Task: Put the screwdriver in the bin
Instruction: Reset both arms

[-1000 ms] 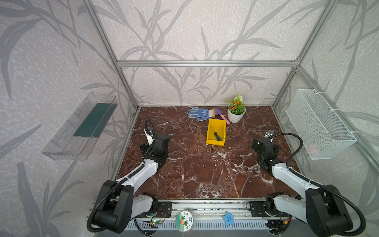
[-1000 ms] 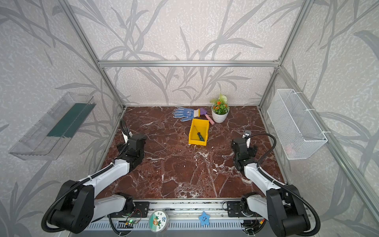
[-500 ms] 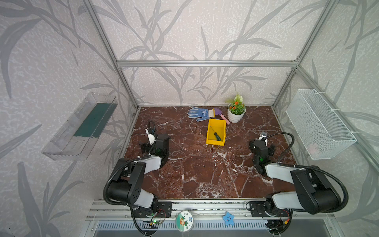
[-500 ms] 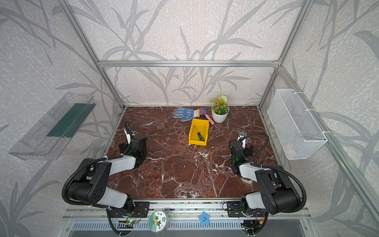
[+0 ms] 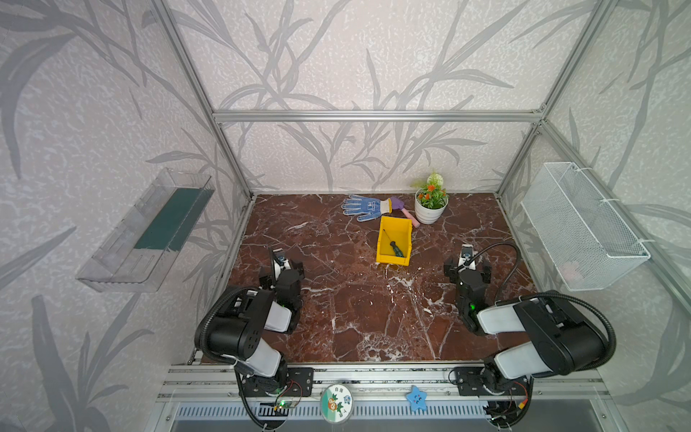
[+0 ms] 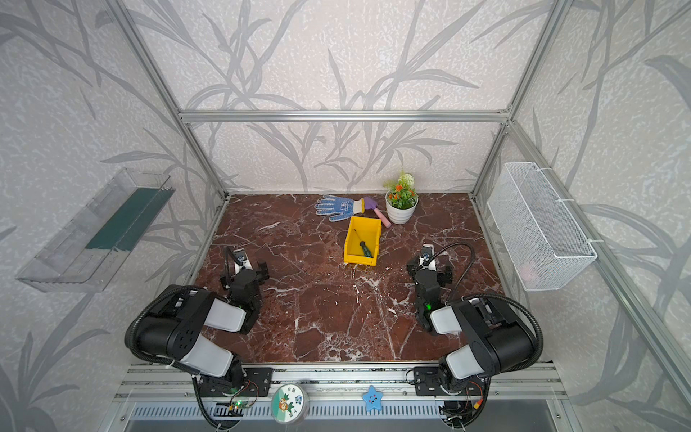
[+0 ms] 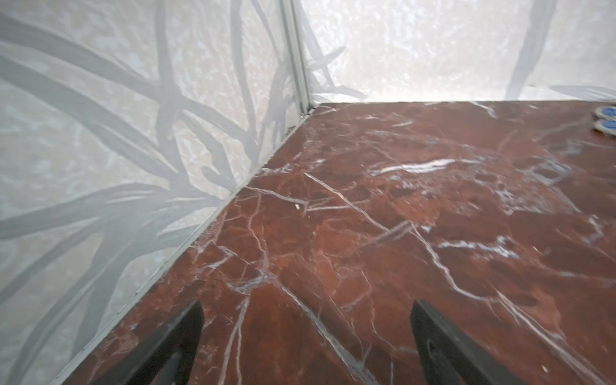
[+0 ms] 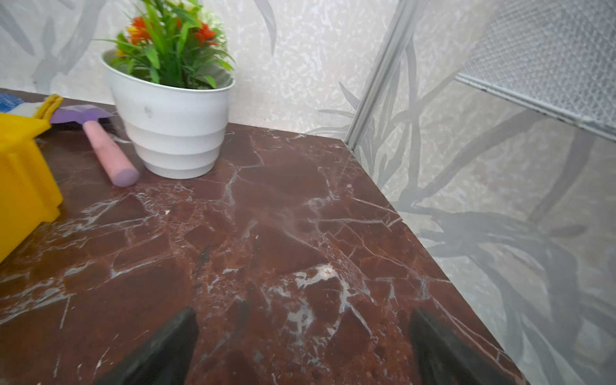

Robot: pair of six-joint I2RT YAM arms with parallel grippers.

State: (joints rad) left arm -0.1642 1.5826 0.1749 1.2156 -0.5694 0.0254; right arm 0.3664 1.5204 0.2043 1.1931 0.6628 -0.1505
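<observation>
Screwdriver lying inside bin; left claw, right claw spread wide, empty.

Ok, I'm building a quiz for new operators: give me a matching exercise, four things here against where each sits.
Things:
1 screwdriver
2 work glove
3 wire-mesh basket
4 clear tray

Places:
a mounted on the robot's left side
b inside the yellow bin
c mounted on the robot's right side
d flat on the table, beyond that bin

Pairs: 1-b, 2-d, 3-c, 4-a

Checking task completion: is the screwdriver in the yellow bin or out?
In. Both top views show the screwdriver lying on the floor of the bin, inside its walls, handle toward the low front lip.
</observation>
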